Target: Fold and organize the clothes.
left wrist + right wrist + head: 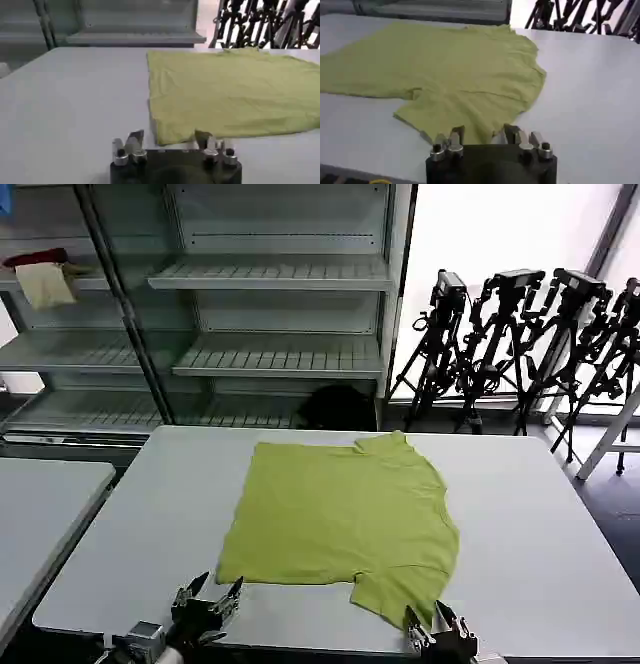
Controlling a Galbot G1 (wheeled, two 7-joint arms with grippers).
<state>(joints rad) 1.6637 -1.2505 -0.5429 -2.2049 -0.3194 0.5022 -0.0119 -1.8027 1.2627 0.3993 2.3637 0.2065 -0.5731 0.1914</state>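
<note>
Hovering at the near edge of the bench, both claws sit open and empty: the left claw just short of the T-shirt's near hem corner, the right claw at the tip of the near sleeve. The lime shirt lies spread flat mid-bench, sideways, its other sleeve pointing toward the far shelves. Folding looks not yet begun; this seems the approach to a first grasp. Next, each claw likely must lower and pinch its near edge.
</note>
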